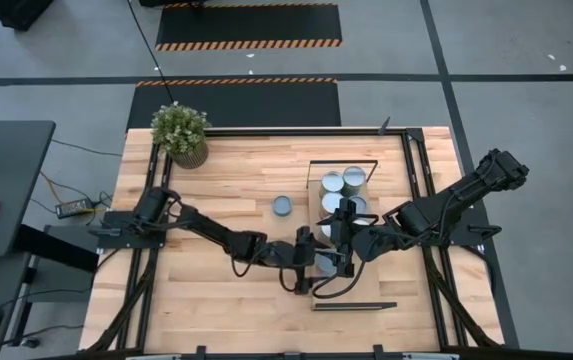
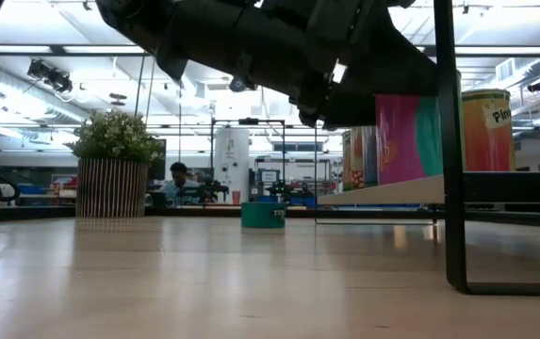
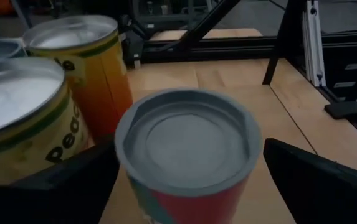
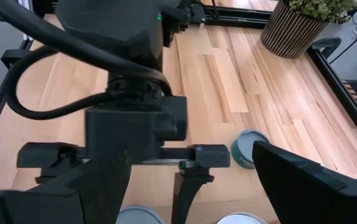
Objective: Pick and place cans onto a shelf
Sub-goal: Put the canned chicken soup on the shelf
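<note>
A can point(image 3: 187, 137) with a grey top and a red and teal side stands on the light-wood shelf point(image 1: 366, 285) near its left edge; in the low view it point(image 2: 406, 137) shows under my arm. My left gripper point(image 1: 323, 263) is open, one finger on each side of this can. Several cans point(image 1: 344, 190) stand at the shelf's far end, two yellow ones point(image 3: 85, 56) just beside the red can. One teal can point(image 1: 282, 206) stands alone on the table. My right gripper point(image 1: 344, 238) is open and empty above the shelf, close to my left gripper. My left gripper comes level from the table's left side, its fingers point(image 3: 315, 180) close on both sides of the red can's upper wall point(image 3: 228, 199). A thin gap shows at one finger. I cannot tell whether the other touches. The can stands upright on the shelf.
A potted plant point(image 1: 181, 132) stands at the table's far left corner. The shelf's black frame leg point(image 2: 453, 188) rises near the low camera. Black rails run along the table's edges. A person sits in the room beyond the table point(image 2: 180, 179).
</note>
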You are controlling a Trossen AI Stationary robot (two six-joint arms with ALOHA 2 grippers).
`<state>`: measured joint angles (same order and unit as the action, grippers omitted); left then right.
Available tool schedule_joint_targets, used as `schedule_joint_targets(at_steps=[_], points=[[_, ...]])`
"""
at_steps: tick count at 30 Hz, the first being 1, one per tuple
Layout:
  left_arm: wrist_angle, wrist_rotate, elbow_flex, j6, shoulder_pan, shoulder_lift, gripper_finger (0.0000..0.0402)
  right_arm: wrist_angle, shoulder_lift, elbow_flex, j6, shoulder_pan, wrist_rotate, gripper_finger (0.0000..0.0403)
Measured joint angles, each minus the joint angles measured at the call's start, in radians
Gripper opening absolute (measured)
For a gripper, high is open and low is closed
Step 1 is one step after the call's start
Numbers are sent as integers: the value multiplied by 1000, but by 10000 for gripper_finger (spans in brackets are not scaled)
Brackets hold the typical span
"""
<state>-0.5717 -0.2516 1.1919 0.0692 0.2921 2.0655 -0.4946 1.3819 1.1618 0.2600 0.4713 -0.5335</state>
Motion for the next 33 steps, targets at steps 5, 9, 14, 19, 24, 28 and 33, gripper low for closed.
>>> schedule_joint_targets(at_steps=[5, 9, 14, 19, 24, 28, 33], points=[[-47, -11, 0, -59, 17, -1, 399, 0, 0, 0, -1, 0, 0, 338], [-112, -30, 0, -108, 22, -1, 399, 8, 0, 0, -9, 0, 0, 338], [-144, -93, 0, -122, 19, -3, 399, 8, 0, 0, -26, 0, -10, 338], [-137, -107, 0, -171, 33, -4, 399, 7, 0, 0, -37, 0, -26, 338], [-134, -192, 0, -303, 71, -11, 399, 7, 0, 0, -53, 0, -27, 338], [-132, -258, -1, -349, 87, -18, 399, 7, 0, 0, -53, 0, -27, 338], [-137, -282, -1, -353, 78, -26, 399, 21, 0, 0, -51, 0, -27, 338]])
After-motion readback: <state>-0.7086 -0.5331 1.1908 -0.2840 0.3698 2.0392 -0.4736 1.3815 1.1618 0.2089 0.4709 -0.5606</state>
